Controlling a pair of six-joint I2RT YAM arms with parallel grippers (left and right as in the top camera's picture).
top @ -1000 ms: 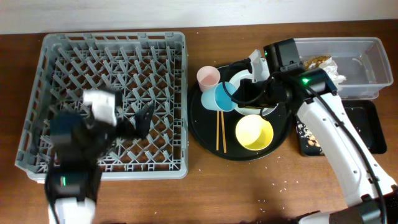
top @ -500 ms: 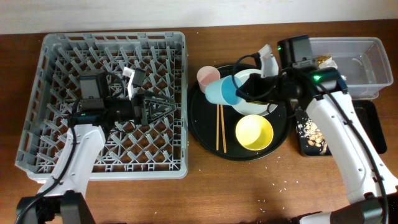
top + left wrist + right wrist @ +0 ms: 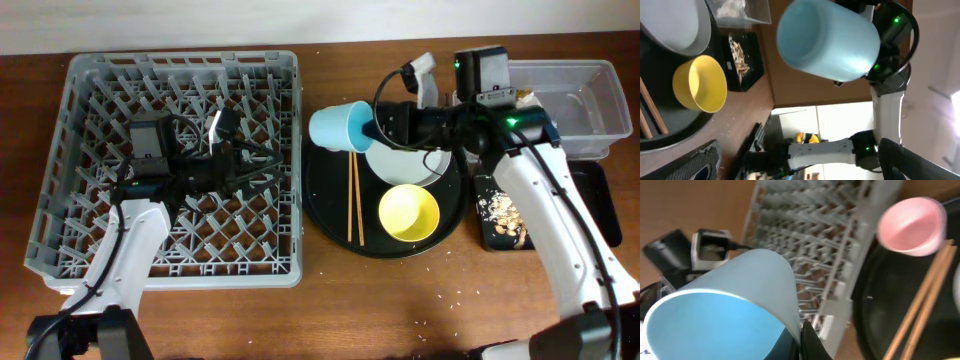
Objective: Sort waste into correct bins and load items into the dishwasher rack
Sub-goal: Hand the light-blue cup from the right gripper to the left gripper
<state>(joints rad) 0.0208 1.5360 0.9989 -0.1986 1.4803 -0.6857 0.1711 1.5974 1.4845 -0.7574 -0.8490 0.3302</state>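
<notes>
table (image 3: 330,310): brown wood grain is shown, low sheen.
dishwasher rack (image 3: 180,58): grey moulded plastic, matt.
blue cup (image 3: 335,127): smooth plastic look, soft sheen.
pink cup (image 3: 912,225): smooth, lightly glossy.
yellow bowl (image 3: 408,213): smooth, a light gloss is caught.
plate (image 3: 410,170): grey-white, smooth, glazed look.
chopsticks (image 3: 353,200): bare pale wood, matt.
round tray (image 3: 330,215): black, smooth, dull shine.
clear tub (image 3: 560,65): transparent plastic, glossy.

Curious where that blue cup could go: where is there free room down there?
The dishwasher rack holds nothing; only the left hand hovers over its middle. Bare table lies in front of the round black tray, which is crowded: plate, yellow bowl, chopsticks, the right hand holding the blue cup above.
</notes>
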